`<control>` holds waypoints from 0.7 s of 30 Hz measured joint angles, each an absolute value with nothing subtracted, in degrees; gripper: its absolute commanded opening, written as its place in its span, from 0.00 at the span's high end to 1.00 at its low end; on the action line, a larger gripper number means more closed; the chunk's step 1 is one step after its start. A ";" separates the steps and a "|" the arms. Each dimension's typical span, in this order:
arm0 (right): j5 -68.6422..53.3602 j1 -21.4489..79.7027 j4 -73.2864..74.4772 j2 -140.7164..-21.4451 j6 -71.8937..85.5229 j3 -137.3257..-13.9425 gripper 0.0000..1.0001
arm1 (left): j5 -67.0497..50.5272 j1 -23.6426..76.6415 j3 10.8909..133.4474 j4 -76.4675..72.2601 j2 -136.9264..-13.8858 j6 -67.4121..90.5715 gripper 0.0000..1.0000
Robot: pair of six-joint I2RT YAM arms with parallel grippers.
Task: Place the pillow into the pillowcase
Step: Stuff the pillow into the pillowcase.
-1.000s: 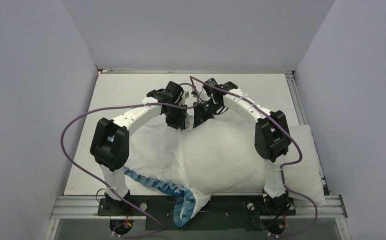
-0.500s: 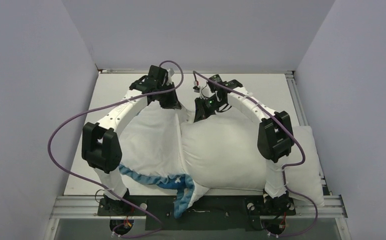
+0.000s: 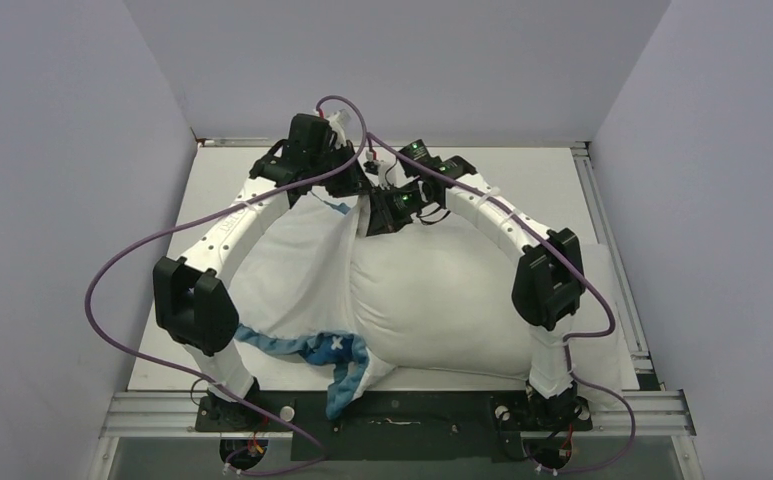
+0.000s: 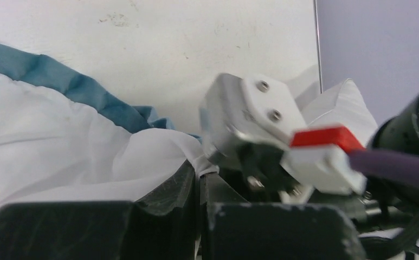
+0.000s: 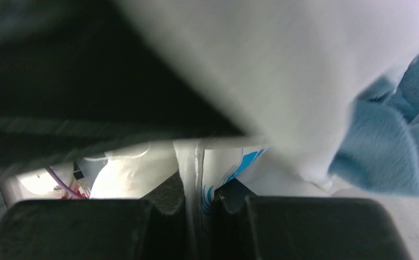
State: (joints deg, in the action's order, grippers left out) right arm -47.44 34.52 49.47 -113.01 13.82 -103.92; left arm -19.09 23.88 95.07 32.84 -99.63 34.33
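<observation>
Large plump plain white fabric pillow (image 3: 452, 295) is lying across the middle of the white desk (image 3: 532, 175), bulging toward 3 o'clock. Its 9 o'clock end appears to be sitting under the thin limp pillowcase with white inner face and blue ruffled edge (image 3: 297, 275). The ruffle is bunching at 6–7 o'clock and drooping over the near rim. Most of the pillow is showing bare, so I judge insertion as barely begun. Both arms are meeting at 12 o'clock. Left pincer (image 4: 199, 187) is pressed together, pinching a tented edge of the pillowcase's white cloth just beside the ruffle. Right pincer (image 5: 199, 184) is likewise pressed together on a thin white fold with blue printed marks. That fold reads as the pillowcase's patterned face, though pillow cloth may be getting caught with it; I cannot tell. Step in hand, as I judge it: opening the far side of the mouth and drawing it over the pillow. To do it well, the two pincers should be separating along the mouth to open it, then lifting and carrying it toward 3 o'clock in one slow arc. Both bites are looking small, so jerking is risking a slip. Nothing is anchoring the pillow, so it may be dragging along. The wrists are sitting nearly touching, so collision is worth watching. The bunched near-side ruffle is probably needing its own pull.
</observation>
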 measured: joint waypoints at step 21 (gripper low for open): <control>-54.04 26.74 6.83 -118.87 57.87 -102.56 0.95 | -16.27 27.86 89.08 16.16 -90.85 43.72 1.00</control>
